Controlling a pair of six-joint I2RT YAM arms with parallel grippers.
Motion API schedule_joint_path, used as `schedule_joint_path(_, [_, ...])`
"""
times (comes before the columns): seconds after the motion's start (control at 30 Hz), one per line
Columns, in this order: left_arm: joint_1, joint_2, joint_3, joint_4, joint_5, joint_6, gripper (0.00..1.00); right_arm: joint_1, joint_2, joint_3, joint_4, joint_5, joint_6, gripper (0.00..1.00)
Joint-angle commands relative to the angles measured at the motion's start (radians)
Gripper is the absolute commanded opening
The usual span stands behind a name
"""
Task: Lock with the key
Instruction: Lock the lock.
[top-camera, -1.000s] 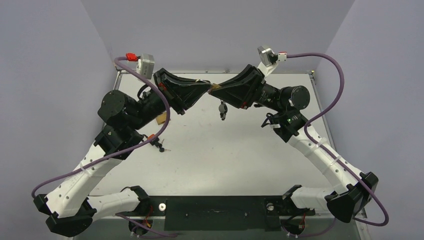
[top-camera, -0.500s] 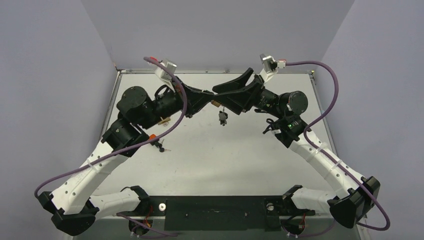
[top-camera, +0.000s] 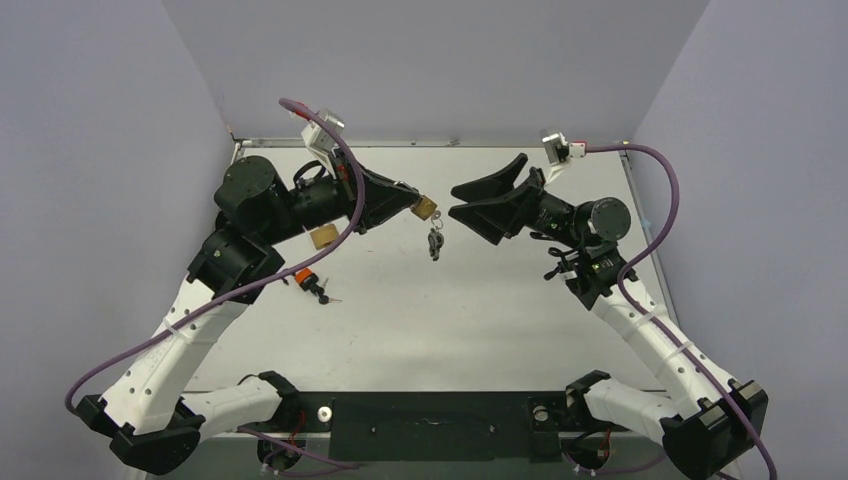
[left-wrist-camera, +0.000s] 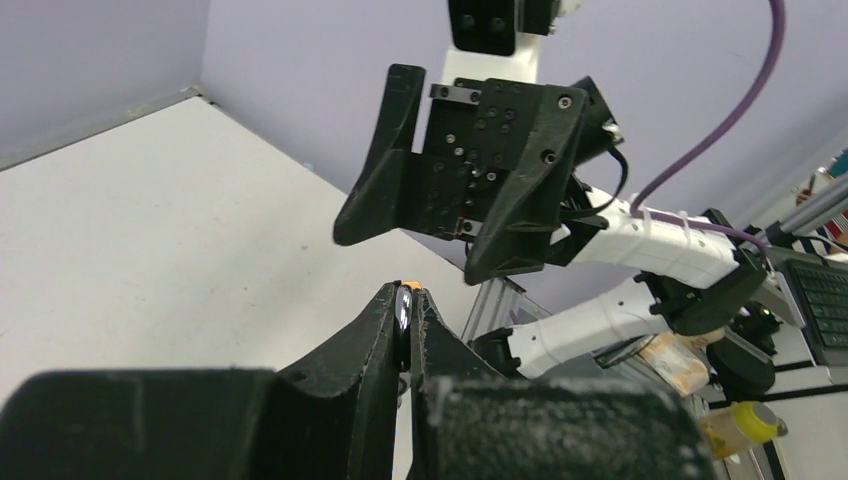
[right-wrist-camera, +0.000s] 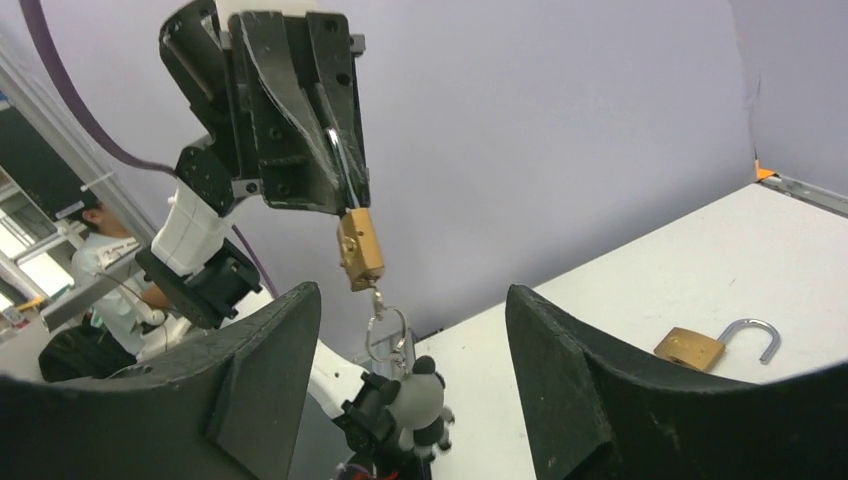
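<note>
Padlock (right-wrist-camera: 360, 250) hangs pinched in left gripper (right-wrist-camera: 345, 195), key (right-wrist-camera: 377, 297) seemingly in its keyhole.

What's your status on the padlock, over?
Left gripper shut on padlock shackle, keys dangling below. Right gripper open, apart from it. Nothing between them.

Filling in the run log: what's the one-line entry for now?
left hand: shut on padlock, aloft | key ring: hanging under padlock | right hand: open, apart from padlock | second padlock: shackle open, on table
</note>
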Motion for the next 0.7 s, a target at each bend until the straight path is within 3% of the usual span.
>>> schedule_joint_path(0.0, [0.004, 0.002, 0.06, 0.033, 0.145, 0.003, 0.0, 0.041, -0.012, 0.059, -0.09, -0.048, -0.149, 0.62])
schedule_joint_path(0.1, [0.006, 0.005, 0.062, 0.038, 0.163, -0.002, 0.0, 0.065, -0.007, 0.1, -0.197, -0.048, -0.222, 0.53])
schedule_joint_path(0.67, [0.011, 0.036, 0.069, 0.046, 0.169, -0.032, 0.0, 0.107, -0.024, 0.095, -0.254, -0.083, -0.272, 0.33])
